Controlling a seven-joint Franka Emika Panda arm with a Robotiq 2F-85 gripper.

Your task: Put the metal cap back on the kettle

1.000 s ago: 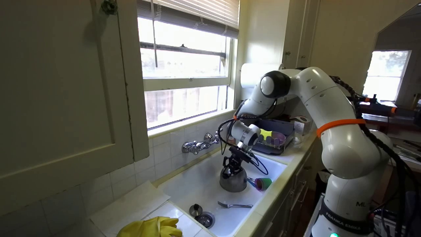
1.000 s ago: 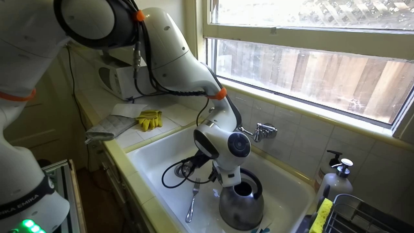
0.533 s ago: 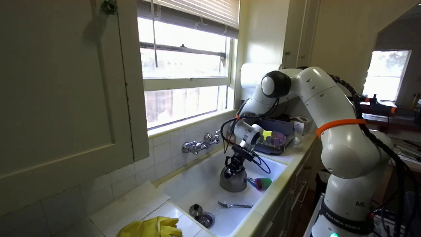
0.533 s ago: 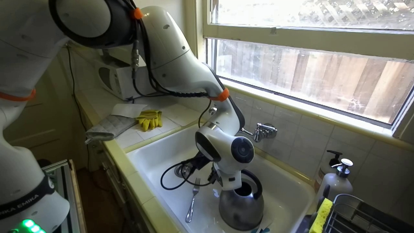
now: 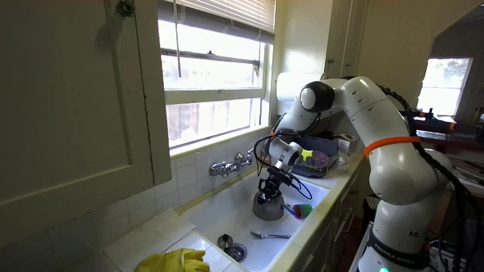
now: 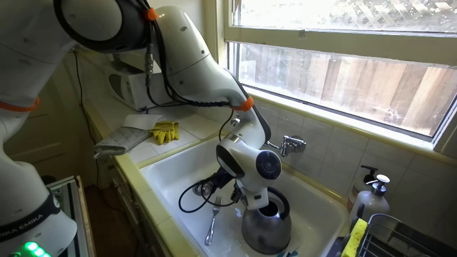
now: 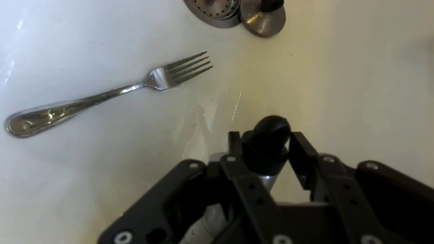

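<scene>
Cap (image 7: 261,22): metal disc with black knob (image 7: 272,4), resting in the sink (image 5: 223,213) beside the drain (image 7: 217,9), touching or all but; tilt unclear. Judged light, stiff, hard to harm; apparently wet, hence slippery. Best hold: the knob, one finger each side, low at its root. Disc edge: thin, likely poor purchase. Rounded knob may let the cap swivel or droop in the grip.

Kettle (image 6: 266,232): grey metal, upright in the sink; mouth (image 6: 271,210) uncovered, handle (image 6: 284,201) arched above it. Judged rigid; contents not visible, weight so uncertain. May skid on the damp sink floor if nudged. Handle arch likely to hamper a straight drop of the cap.

Pincer (image 7: 267,139): at the kettle, well apart from the cap. Fingers part-way spread, a black tip (image 7: 265,149), seemingly the spout's, filling the gap; whether clamped or merely straddled, cannot tell.
</scene>
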